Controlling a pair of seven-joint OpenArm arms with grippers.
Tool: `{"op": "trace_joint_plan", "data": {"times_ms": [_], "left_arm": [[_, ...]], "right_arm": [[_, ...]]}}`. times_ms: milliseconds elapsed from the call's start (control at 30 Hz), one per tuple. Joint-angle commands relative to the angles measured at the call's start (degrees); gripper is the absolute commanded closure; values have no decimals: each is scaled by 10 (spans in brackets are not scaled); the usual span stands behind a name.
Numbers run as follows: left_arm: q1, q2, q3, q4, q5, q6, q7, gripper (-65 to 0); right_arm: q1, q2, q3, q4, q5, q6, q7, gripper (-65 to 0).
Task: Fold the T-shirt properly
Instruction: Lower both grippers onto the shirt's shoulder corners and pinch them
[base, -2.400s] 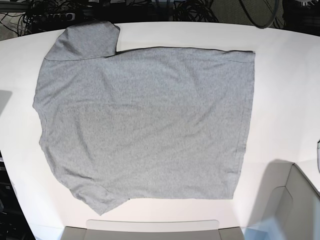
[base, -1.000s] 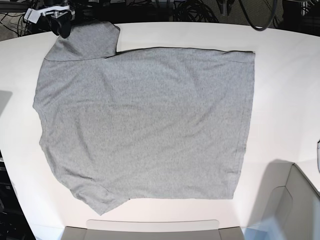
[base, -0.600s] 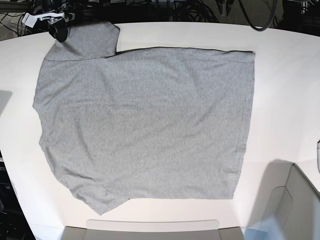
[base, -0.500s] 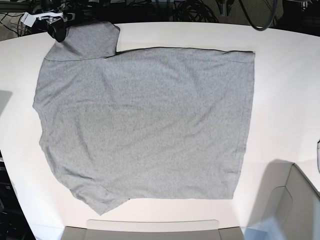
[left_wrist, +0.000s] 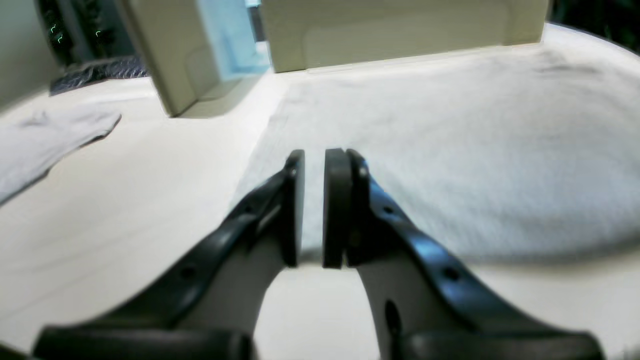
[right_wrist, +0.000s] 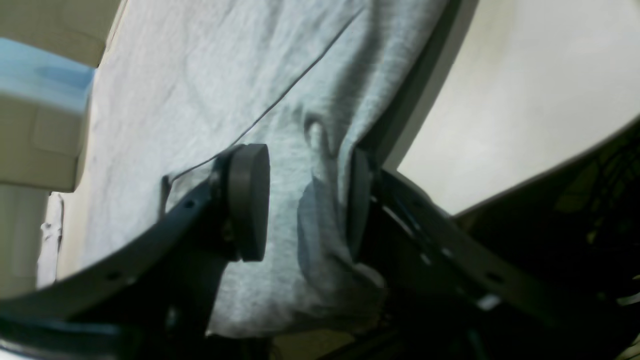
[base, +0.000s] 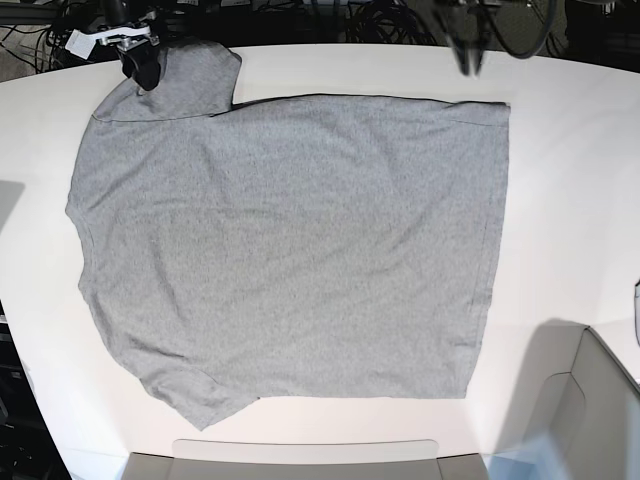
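Note:
The light grey T-shirt (base: 290, 250) lies spread flat on the white table (base: 570, 180), plain side up, with one sleeve at the back left. My right gripper (base: 142, 68) is at that sleeve. In the right wrist view, my right gripper (right_wrist: 302, 200) stands open, and a raised fold of the sleeve (right_wrist: 320, 150) lies between its pads. My left gripper (base: 467, 62) hangs blurred over the back table edge near the shirt's hem corner. In the left wrist view, my left gripper (left_wrist: 314, 205) is slightly open and empty above bare table beside the shirt (left_wrist: 450, 150).
Beige bins stand at the table's front edge (base: 300, 455) and front right (base: 590, 410), also in the left wrist view (left_wrist: 400, 30). Another grey cloth (left_wrist: 45, 140) lies at the table's side. Dark cables (base: 380, 20) run behind the table.
My right gripper has moved over the sleeve. My left gripper has come into the base view at the back, near the hem corner. The shirt lies as before.

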Motion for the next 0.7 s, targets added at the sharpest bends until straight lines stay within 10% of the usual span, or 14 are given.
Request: {"op": "trace_joint_plan", "data": {"times_ms": [0, 333, 667], "left_arm": [[12, -5, 7, 36, -34, 2, 19, -123], [-55, -162, -30, 143, -491, -48, 446, -160], [-96, -157, -118, 55, -546, -48, 604, -160]], "right_arm": [[-12, 3, -7, -5, 8, -26, -49, -249], [-15, 4, -4, -6, 8, -26, -49, -249], [-17, 4, -6, -7, 8, -26, -49, -249]]}}
